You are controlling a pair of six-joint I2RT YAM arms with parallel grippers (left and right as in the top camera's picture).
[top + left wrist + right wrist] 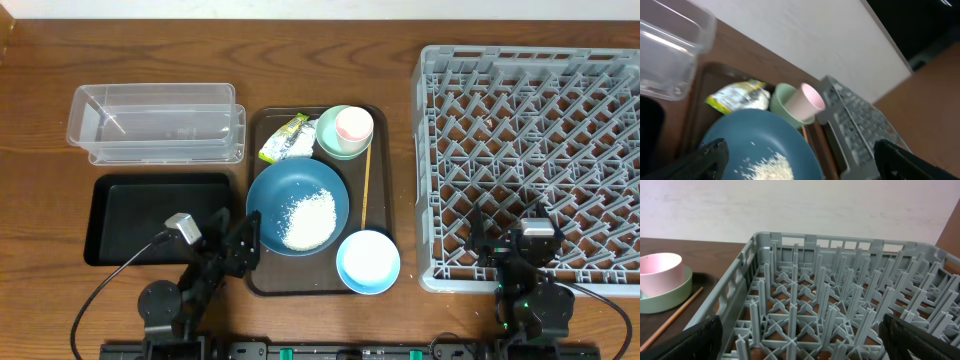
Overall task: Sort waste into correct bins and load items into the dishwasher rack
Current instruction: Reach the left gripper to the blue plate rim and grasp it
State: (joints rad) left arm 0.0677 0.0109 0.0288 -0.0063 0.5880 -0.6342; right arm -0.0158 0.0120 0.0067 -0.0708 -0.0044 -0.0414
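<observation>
Left gripper [805, 164] hangs spread wide and empty between the shallow black rectangular tray [140, 215] and the large dark-blue round dish [275, 190], which holds a heap of white rice grains [308, 220]. Right gripper [800, 341], equally spread and empty, hovers over the near edge of the grey plastic pegged rack [530, 120].

Brn serving tray [381, 195] – wood tbl [200, 50]
</observation>
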